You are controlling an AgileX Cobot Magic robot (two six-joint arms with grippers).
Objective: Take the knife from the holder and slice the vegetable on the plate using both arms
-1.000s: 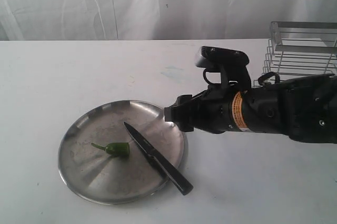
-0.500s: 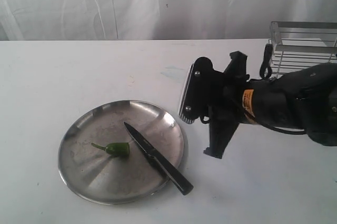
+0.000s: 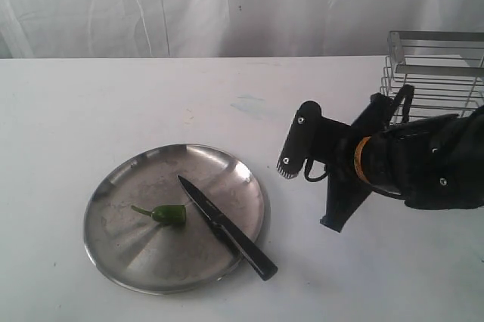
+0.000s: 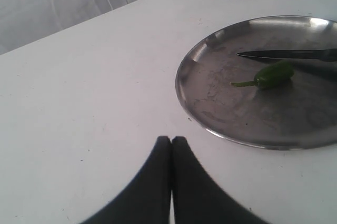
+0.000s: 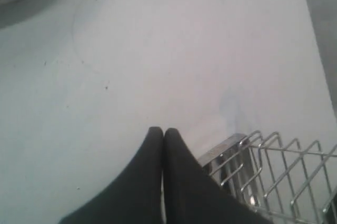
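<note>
Steel round plate (image 3: 136, 258) holds one black-handled knife (image 3: 225, 228) and one green chili (image 3: 169, 215) at nine o'clock of the blade. Both black grippers, left (image 4: 171, 141) and right (image 5: 162, 131), are pressed together, empty; one wire rack (image 3: 431, 72) stands behind.

I can read no text anywhere; the orange band on my right arm (image 3: 423, 167) shows no legible lettering.

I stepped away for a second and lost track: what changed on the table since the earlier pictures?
The right arm swung back from the plate toward the holder, rolling at the wrist as it went; its gripper is shut and empty. It neither took nor released anything. The knife stayed across the plate's rim, the vegetable beside its blade, and the holder did not move.
</note>
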